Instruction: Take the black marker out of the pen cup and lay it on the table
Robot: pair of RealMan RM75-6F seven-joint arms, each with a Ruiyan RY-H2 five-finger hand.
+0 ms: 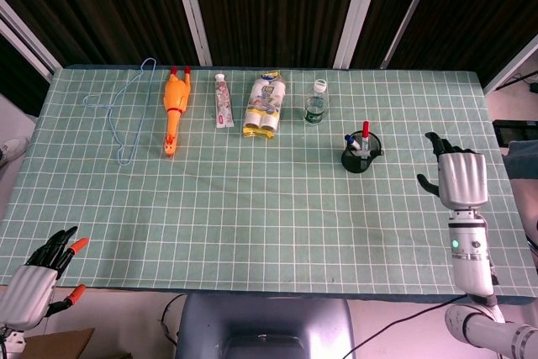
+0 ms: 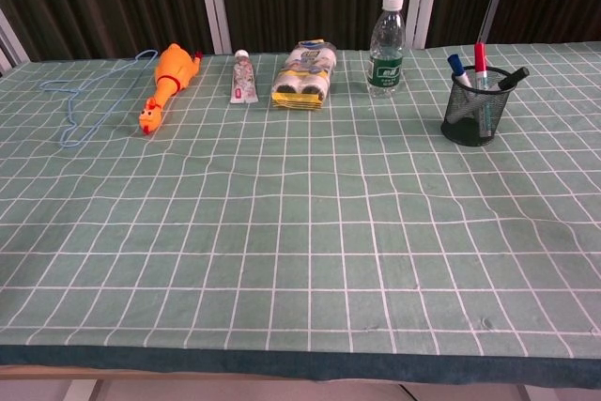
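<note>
While the black marker (image 2: 514, 78) remains seated in the pen cup (image 2: 478, 108), the task stands at its approach step: nothing has been grasped. The cup is a black mesh cylinder on the green gridded table (image 1: 252, 208), toward the right side, in front of and to the right of the water bottle (image 2: 386, 35). It also holds a blue marker (image 2: 455, 66) and a red marker (image 2: 480, 56). The black marker leans outward over the cup's right rim, its cap end pointing up and to the right.

The right hand (image 1: 461, 177) hovers to the right of the cup, apart from it, back of the hand toward the head camera. It holds nothing and its fingers are partly curled; how widely they are spread is hard to judge from this angle. It does not appear in the chest view. The left hand (image 1: 38, 279) rests at the near left corner, well apart from the cup, empty with fingers apart.

Next move, as judged: bring the right hand leftward to the protruding cap end, pinch the black marker alone between thumb and finger, then lift along the marker's lean so the light cup is not tipped. Avoid contact with the red and blue markers just beside it.
</note>
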